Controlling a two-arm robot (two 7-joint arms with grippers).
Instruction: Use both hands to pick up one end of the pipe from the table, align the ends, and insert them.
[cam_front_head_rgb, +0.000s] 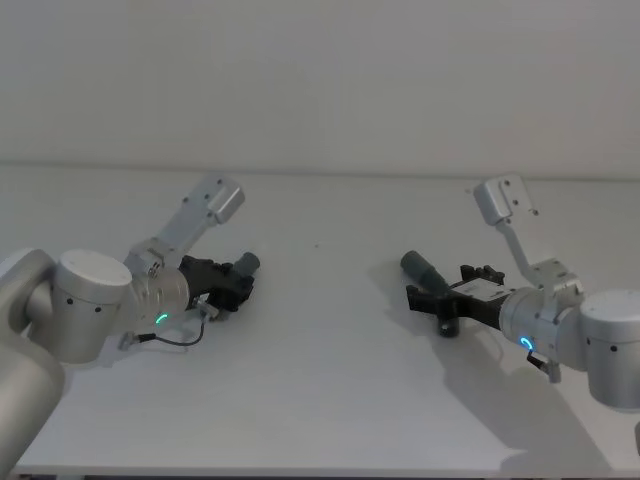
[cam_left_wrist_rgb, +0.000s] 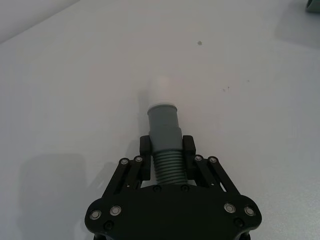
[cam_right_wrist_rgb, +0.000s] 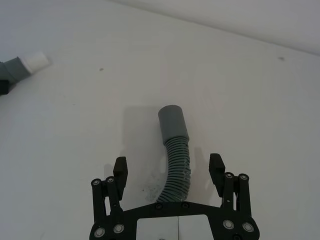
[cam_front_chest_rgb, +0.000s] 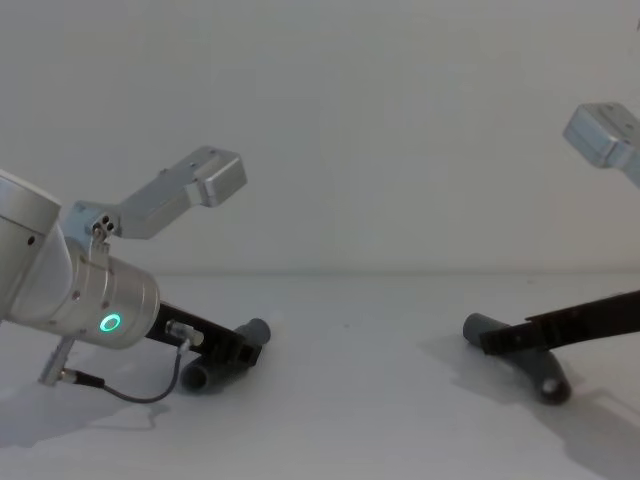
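My left gripper (cam_front_head_rgb: 236, 283) lies low on the white table (cam_front_head_rgb: 330, 390), shut on the ribbed part of one pipe piece (cam_front_head_rgb: 246, 263). In the left wrist view its fingers (cam_left_wrist_rgb: 145, 145) clamp the ribs just behind the grey sleeve (cam_left_wrist_rgb: 164, 125) and white tip (cam_left_wrist_rgb: 161, 89). The right gripper (cam_front_head_rgb: 425, 296) is also down at the table and open, its fingers (cam_right_wrist_rgb: 120, 166) standing apart on either side of the second ribbed piece (cam_right_wrist_rgb: 178, 170). That piece's smooth grey collar (cam_right_wrist_rgb: 172, 120) points away from the gripper. Both pieces rest on the table.
The two arms lie far apart, with bare table between them. A cable (cam_front_head_rgb: 170, 340) loops from one part of the left wrist to another. The table's front edge (cam_front_head_rgb: 320, 468) runs close below the arms. A plain wall stands behind.
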